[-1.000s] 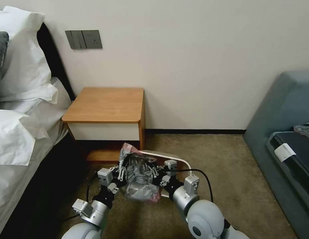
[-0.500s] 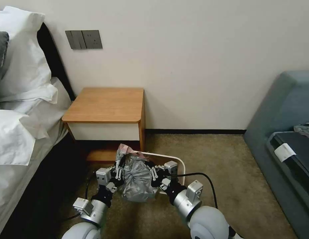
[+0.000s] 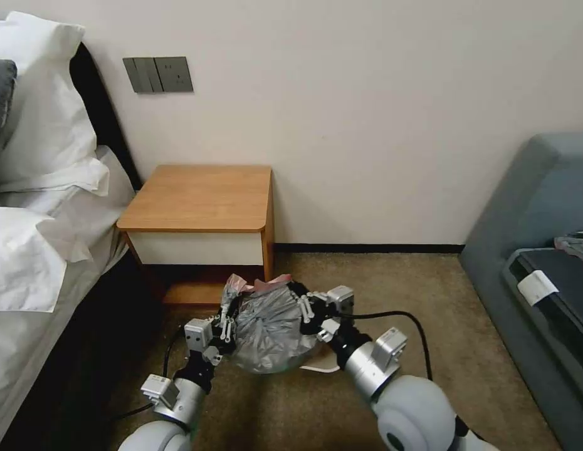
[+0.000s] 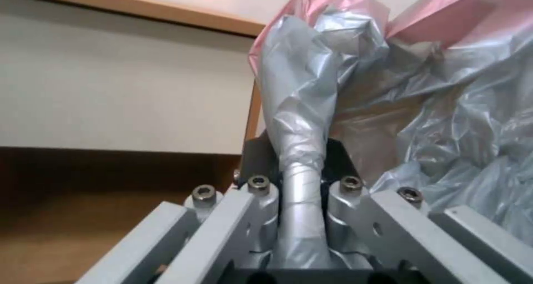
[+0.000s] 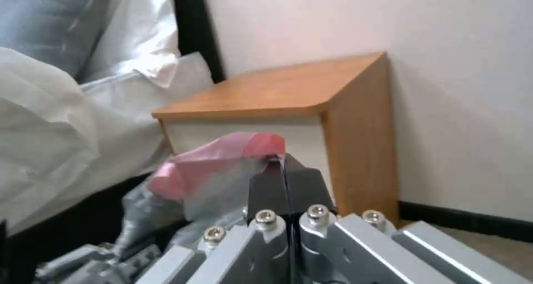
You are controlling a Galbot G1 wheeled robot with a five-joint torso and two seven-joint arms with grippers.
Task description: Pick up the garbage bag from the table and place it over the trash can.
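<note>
Both grippers clamp the garbage bag; the right gripper has swung wider since a second ago, stretching it over the trash can below the table; the left gripper stays put.

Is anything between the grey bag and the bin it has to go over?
Nothing visible: the left gripper and right gripper hold the crinkly grey plastic garbage bag right above the beige plastic trash can.

One garbage bag — two grippers — one table.
</note>
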